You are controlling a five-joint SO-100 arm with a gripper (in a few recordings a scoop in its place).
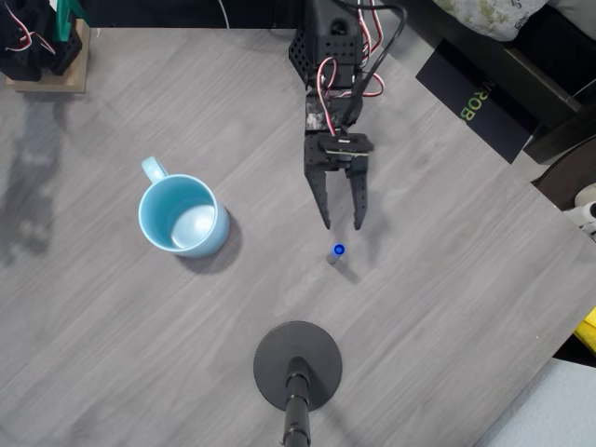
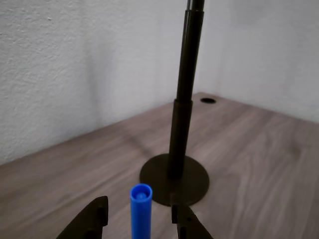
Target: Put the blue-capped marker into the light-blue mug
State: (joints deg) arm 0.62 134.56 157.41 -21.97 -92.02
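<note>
The blue-capped marker (image 1: pixel 339 250) stands upright on the wood-grain table, seen end-on as a small blue dot in the overhead view. In the wrist view its bright blue cap (image 2: pixel 141 211) rises between my two dark fingertips. My gripper (image 1: pixel 342 223) is open, its tips just short of the marker, nothing held. The light-blue mug (image 1: pixel 183 215) sits upright to the left, handle pointing to the upper left, its pale inside empty, well apart from the gripper.
A black round stand base (image 1: pixel 297 365) with an upright pole stands just beyond the marker (image 2: pixel 174 179). A wooden block holding dark parts (image 1: pixel 47 51) sits at the table's top-left corner. The table's right edge runs diagonally, with dark items past it.
</note>
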